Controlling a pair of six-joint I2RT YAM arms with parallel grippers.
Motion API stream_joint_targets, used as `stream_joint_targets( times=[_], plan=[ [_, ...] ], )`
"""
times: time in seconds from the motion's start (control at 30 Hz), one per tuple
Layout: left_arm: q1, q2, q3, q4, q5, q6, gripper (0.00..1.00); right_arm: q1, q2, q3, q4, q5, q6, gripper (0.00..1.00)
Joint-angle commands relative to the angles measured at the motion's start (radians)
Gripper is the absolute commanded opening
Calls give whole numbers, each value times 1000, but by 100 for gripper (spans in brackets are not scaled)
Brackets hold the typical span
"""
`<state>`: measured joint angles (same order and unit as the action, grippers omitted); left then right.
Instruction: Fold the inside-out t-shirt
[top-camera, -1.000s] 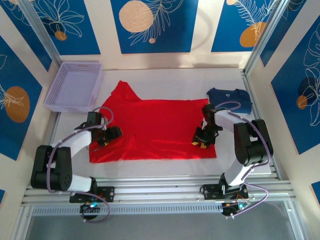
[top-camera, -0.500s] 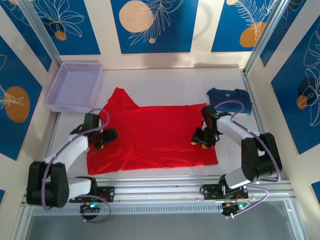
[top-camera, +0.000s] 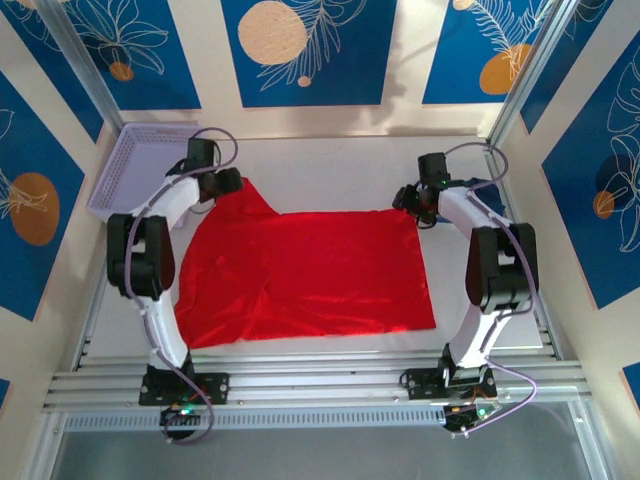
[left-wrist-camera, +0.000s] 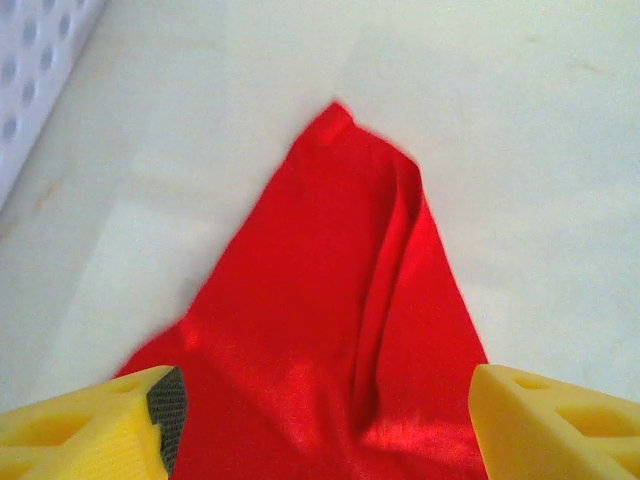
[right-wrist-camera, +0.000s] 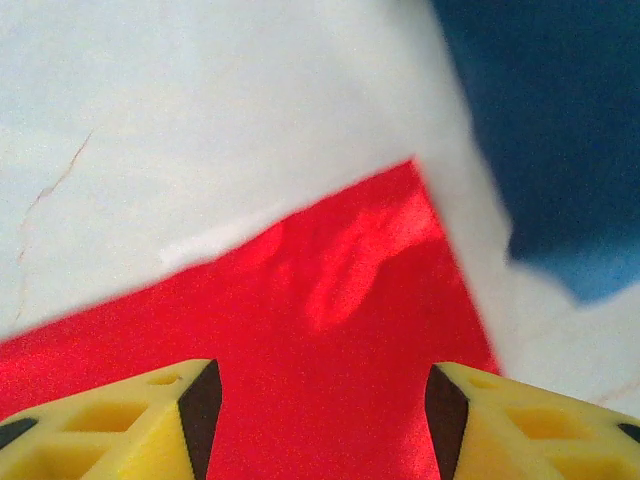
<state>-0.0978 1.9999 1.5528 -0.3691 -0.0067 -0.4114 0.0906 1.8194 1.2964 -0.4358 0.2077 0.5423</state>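
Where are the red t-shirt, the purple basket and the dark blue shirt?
red t-shirt (top-camera: 310, 270): top view, middle of its body
purple basket (top-camera: 128, 165): top view, its bare floor
dark blue shirt (right-wrist-camera: 540, 120): right wrist view, its flat cloth

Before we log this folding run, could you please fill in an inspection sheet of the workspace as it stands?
Surface: white table, faint hairline mark near the shirt's far right corner.
Job's things: red t-shirt spread flat, lightly wrinkled, not yet folded.
Clutter: navy garment beside the shirt's far right corner; lavender basket far left.
Grippers: left gripper open over the shirt's far left point; right gripper open over its far right corner.
Cables: purple cables loop along both arms.
Surroundings: blue floral wall panels; metal frame rail in front.
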Motion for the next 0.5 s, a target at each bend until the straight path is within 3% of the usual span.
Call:
stream_joint_targets(
  times=[0.0,0.2,0.47],
  plan=[
    [12,94,140,-114,-35,86,75,-9,98,128,-72,74,-33,57],
    [22,181,254,-166,-3,106,75,-14,273,324,-206,82,-55,53],
    [23,206,296,-175,13,114,75,-30,370,428,-300,58,-62,51]
  ],
)
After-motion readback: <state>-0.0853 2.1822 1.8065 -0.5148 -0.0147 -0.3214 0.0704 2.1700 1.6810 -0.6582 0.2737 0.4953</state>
